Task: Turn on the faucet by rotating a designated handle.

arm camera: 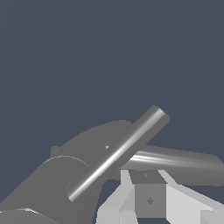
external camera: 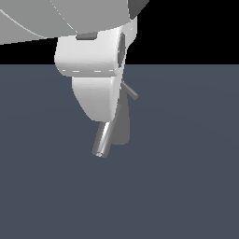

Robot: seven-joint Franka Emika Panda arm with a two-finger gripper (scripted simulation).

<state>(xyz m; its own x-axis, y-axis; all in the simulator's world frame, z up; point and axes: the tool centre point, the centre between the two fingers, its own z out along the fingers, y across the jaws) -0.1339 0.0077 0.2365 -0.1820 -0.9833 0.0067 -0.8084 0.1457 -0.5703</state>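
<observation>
My fingers (arm camera: pixel 148 199) sit by the handle (external camera: pixel 130 91); grip state I can't tell, and they may slip off the faucet (external camera: pixel 122 126).

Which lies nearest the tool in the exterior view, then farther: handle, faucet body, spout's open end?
1. handle: against the tool, exterior view's right.
2. faucet body: just below the tool; too close to the handle to rank.
3. spout's open end: lowest, clearly farthest.

A flat, dark blue-grey floor (external camera: pixel 186 186) carries a dark grey faucet (external camera: pixel 123 126), which stands directly on it, its base partly hidden.
</observation>
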